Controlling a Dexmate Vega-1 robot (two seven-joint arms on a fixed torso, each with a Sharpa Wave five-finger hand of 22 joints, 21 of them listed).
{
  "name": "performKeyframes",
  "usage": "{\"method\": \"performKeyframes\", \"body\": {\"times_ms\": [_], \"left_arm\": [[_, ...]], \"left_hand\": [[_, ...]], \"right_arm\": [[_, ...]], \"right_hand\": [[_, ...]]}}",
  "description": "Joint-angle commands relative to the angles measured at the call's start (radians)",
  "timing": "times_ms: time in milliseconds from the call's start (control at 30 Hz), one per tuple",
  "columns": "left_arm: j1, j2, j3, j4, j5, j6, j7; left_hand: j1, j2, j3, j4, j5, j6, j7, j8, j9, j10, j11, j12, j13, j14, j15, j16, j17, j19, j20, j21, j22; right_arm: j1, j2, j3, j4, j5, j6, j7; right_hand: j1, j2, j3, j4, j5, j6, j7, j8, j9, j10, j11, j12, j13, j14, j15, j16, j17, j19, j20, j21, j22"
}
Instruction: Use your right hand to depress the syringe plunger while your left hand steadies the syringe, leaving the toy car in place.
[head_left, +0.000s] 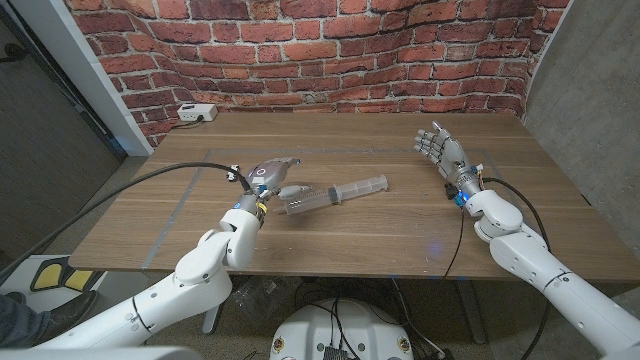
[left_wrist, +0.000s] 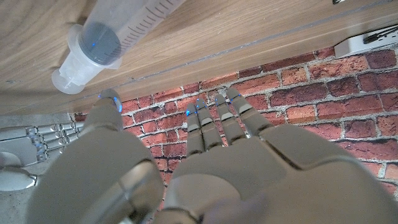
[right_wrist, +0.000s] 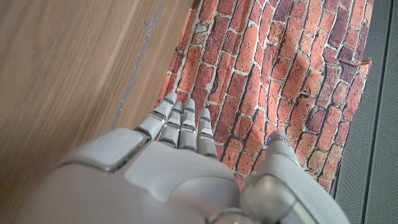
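Found the left hand (head_left: 266, 181) nearest, open, fingers (left_wrist: 214, 121) stretched and apart, holding nothing, just beside the left end of the syringe (head_left: 335, 194) but not yet on it. Saw the syringe lying on its side on the desk (head_left: 330, 250), near the middle, slanting away to the right. Judged the step in hand as the steadying grasp, not yet made. To do it well, would need to close the left hand around the barrel only, from the side, pressing it down on the desk so as not to roll it. Would need also to keep clear of the plunger end, leaving room for the other hand.

Looked then into the barrel (left_wrist: 124, 28): clear plastic with printed marks, a dark seal inside close to the flanged end, no liquid to be told. Could not tell surely which end carried the plunger.

Found the right hand (head_left: 438, 148) farther back and well apart from the syringe, raised, open, fingers spread, empty. Judged a long reach needed, then a push straight along the syringe's axis.

Could not make out the toy car. Noted a white box (head_left: 196, 112) at the far left edge.
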Motion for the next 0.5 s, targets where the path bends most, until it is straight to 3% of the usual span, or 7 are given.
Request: {"method": "performKeyframes", "body": {"times_ms": [33,400,500], "left_arm": [[-0.078,-0.012,0.104,-0.005,0.213,0.115,-0.203],[-0.062,-0.067,0.123,0.016,0.35,0.134,-0.239],[-0.05,-0.084,0.119,0.029,0.366,0.121,-0.211]], "left_hand": [[0.019,-0.012,-0.004,-0.005,0.008,-0.01,-0.008,-0.007,0.003,-0.005,-0.01,-0.005,0.004,-0.004,-0.007,-0.006,0.0,0.014,0.013,-0.001,0.002],[0.036,-0.024,-0.011,-0.007,0.012,-0.014,-0.013,-0.01,0.004,-0.003,-0.015,-0.007,0.005,0.013,-0.009,-0.001,0.001,0.039,0.029,0.007,0.004],[0.044,-0.026,-0.014,-0.007,0.014,-0.004,-0.017,-0.007,0.004,0.009,-0.016,-0.004,0.005,0.029,-0.006,0.004,0.001,0.049,0.038,0.01,0.005]], "right_arm": [[-0.022,-0.015,0.005,-0.023,0.003,-0.01,-0.003],[-0.035,-0.019,0.009,-0.029,0.01,-0.006,0.003],[-0.036,-0.02,0.008,-0.026,0.011,0.0,0.01]], "right_hand": [[0.009,-0.003,0.001,-0.006,-0.001,0.007,-0.002,0.003,0.005,0.008,0.002,0.01,0.004,0.011,0.0,0.006,0.004,0.009,-0.003,0.008,0.005],[0.009,-0.003,0.0,-0.006,-0.001,0.012,-0.002,0.003,0.005,0.013,0.002,0.011,0.005,0.014,0.0,0.006,0.004,0.012,-0.002,0.008,0.005],[0.009,-0.003,0.0,-0.006,-0.001,0.012,-0.003,0.003,0.005,0.014,0.001,0.011,0.005,0.014,0.0,0.006,0.004,0.013,-0.002,0.008,0.005]]}}
